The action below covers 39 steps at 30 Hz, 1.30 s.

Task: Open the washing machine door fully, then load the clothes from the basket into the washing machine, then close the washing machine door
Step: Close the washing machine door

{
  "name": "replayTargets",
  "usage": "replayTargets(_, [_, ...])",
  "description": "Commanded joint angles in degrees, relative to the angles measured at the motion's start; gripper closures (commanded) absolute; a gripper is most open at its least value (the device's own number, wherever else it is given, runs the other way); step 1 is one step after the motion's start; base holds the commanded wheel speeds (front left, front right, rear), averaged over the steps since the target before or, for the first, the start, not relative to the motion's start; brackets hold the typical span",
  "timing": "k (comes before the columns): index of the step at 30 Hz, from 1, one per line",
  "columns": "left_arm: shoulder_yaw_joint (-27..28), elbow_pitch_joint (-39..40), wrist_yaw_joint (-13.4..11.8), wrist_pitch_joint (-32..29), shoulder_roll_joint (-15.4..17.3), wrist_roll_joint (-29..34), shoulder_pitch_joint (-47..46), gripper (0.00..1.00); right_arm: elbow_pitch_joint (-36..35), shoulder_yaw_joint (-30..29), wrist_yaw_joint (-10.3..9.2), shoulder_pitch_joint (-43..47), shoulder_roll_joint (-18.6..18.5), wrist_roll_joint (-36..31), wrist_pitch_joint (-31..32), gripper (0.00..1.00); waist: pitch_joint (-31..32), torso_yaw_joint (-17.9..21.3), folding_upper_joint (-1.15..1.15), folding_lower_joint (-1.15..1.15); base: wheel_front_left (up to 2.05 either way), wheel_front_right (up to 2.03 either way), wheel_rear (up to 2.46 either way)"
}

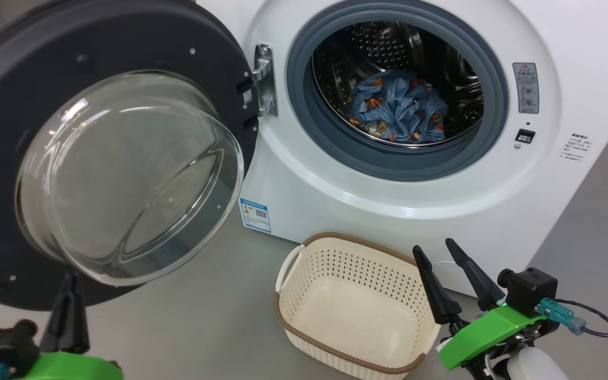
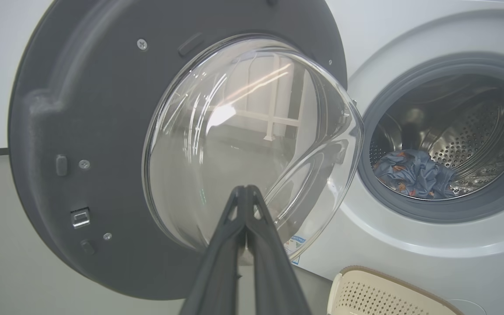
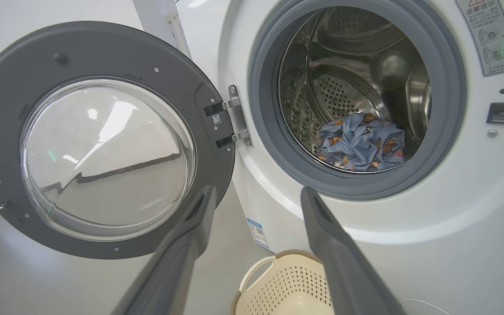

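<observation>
The washing machine (image 1: 335, 200) has a glossy white shell, matt grey rubber ring (image 1: 309, 121) and shiny perforated steel drum (image 1: 383, 47). The washing machine door (image 1: 19, 105) is matt dark plastic around smooth clear glass (image 1: 124, 174), with a metal hinge (image 1: 265, 79). The clothes (image 1: 396, 113) are soft cloth; the basket (image 1: 357, 264), perforated plastic.

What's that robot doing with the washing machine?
It's doing laundry. The blue cartoon clothes lie inside the washing machine, and the basket is empty. The washing machine door hangs wide open. The left claw, pinched shut, points at the door; the right claw is open beside the basket, holding nothing. Only closing the door is left.
</observation>
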State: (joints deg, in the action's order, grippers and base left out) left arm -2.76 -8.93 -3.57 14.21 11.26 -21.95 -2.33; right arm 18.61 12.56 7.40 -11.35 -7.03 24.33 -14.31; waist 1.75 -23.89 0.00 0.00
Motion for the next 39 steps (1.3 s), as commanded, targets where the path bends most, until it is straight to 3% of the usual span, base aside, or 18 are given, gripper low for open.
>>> replayTargets(1, [2.5, 2.1, 0.3, 0.5, 1.9, -0.3, -2.8, 1.0, -1.2, 1.5, 0.09, -0.5, -0.2, 0.0, -0.7, 0.0, -0.1, 0.2, 0.0, 0.0, 0.0, 0.0, 0.0])
replayTargets(9, [6.9, 7.1, 2.7, -1.4, 5.7, -5.3, -7.6, 1.0, -1.1, 1.5, 0.09, -0.1, -0.6, 0.0, -0.7, 0.0, -0.2, 1.3, 0.0, 0.0, 0.0, 0.0, 0.0])
replayTargets(18, [15.3, 11.4, 4.9, -7.3, 10.0, -17.5, -18.4, 1.0, -1.0, 2.0, 0.09, -0.6, -1.1, -0.3, -0.7, 0.0, -1.4, 2.9, 0.0, 0.0, 0.0, 0.0, 0.0])
replayTargets(23, [21.9, 4.8, 6.1, -10.5, 13.4, -26.2, -24.2, 1.0, -0.8, 2.1, 0.09, -1.7, -1.7, -0.8, -0.7, 0.0, -3.1, 4.7, 0.0, 0.0, 0.0, 0.0, 0.0])
replayTargets(30, [30.5, -12.2, 7.6, -14.7, 17.5, -38.1, -30.2, 1.0, -0.5, 2.4, 0.09, -2.9, -2.2, -1.4, -0.7, 0.0, -4.7, 7.1, 0.0, 0.0, 0.0, 0.0, 0.0])
replayTargets(39, [34.0, -32.1, 9.5, -19.0, 23.8, -43.9, -35.9, 1.0, -0.4, 2.8, 0.09, -3.9, -3.3, -1.9, -0.7, 0.0, -6.3, 9.1, 0.0, 0.0, 0.0, 0.0, 0.0])
